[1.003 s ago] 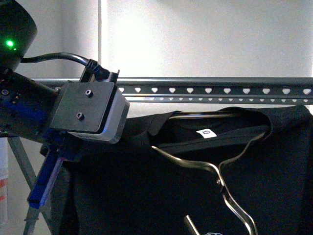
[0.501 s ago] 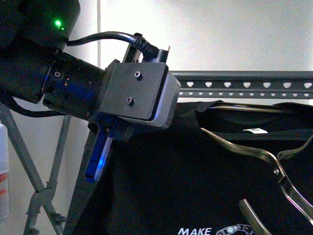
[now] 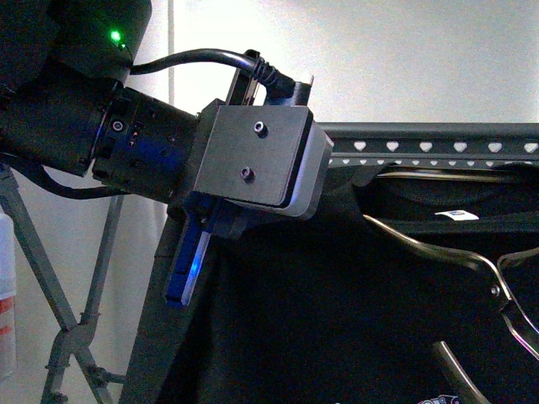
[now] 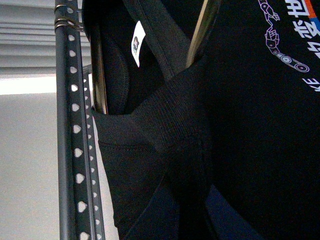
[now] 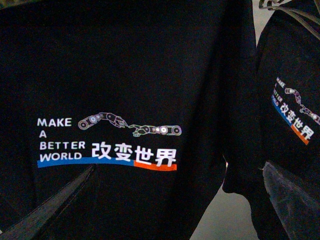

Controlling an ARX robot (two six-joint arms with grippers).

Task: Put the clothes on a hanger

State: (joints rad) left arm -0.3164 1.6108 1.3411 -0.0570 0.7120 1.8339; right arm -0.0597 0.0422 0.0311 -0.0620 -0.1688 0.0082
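The black T-shirt [image 3: 354, 320] hangs just below the dark grey rack rail [image 3: 421, 145] with its heart-shaped holes. A gold-coloured wire hanger [image 3: 472, 263] sits in its neck. My left arm's wrist block [image 3: 253, 160] is at the shirt's left shoulder. In the left wrist view my left gripper [image 4: 185, 210] is shut on a bunched fold of the T-shirt [image 4: 175, 125] beside the rail [image 4: 65, 150]. My right gripper [image 5: 175, 210] is open in front of the shirt's chest. The "MAKE" lettering [image 5: 54, 122], the chain graphic [image 5: 130, 125] and the sleeve print [image 5: 295, 116] show there.
The rack's crossed grey legs [image 3: 76, 328] stand at the lower left. A white neck label [image 3: 459, 215] shows inside the collar. A pale wall is behind the rail. A white bottle-like object [image 3: 7, 295] is at the left edge.
My left arm has moved to the right along the rail with the shirt's shoulder in its grip. The collar and wire hanger have shifted right with it.
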